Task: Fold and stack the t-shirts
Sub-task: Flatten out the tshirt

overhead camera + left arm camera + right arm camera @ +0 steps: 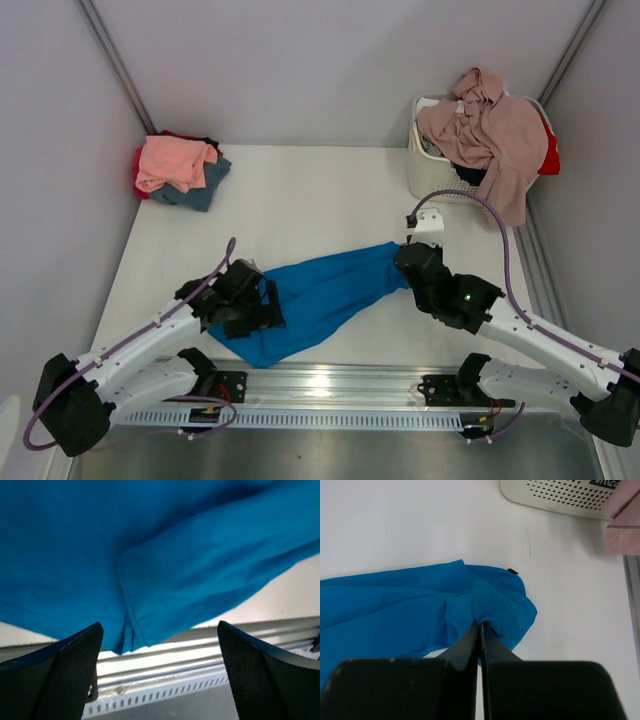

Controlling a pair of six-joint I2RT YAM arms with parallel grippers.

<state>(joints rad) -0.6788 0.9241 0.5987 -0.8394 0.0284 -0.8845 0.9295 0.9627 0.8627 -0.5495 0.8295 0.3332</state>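
The bright blue t-shirt [320,295] lies stretched slantwise across the middle of the white table. My right gripper [408,262] is shut on its bunched far-right end; the right wrist view shows the jaws [480,626] pinching a fold of the blue cloth [410,615]. My left gripper [262,308] sits over the shirt's near-left end. In the left wrist view it is open [160,672], its fingers [60,675] wide apart and empty, with the blue cloth [165,555] just beyond them, its hem at the table's front edge.
A small stack with a salmon pink shirt [175,162] on top of slate blue-grey [205,185] and red ones lies at the back left. The white basket [425,170] at the back right holds a dusty mauve-pink shirt [490,130] and others. A metal rail [340,385] runs along the near edge.
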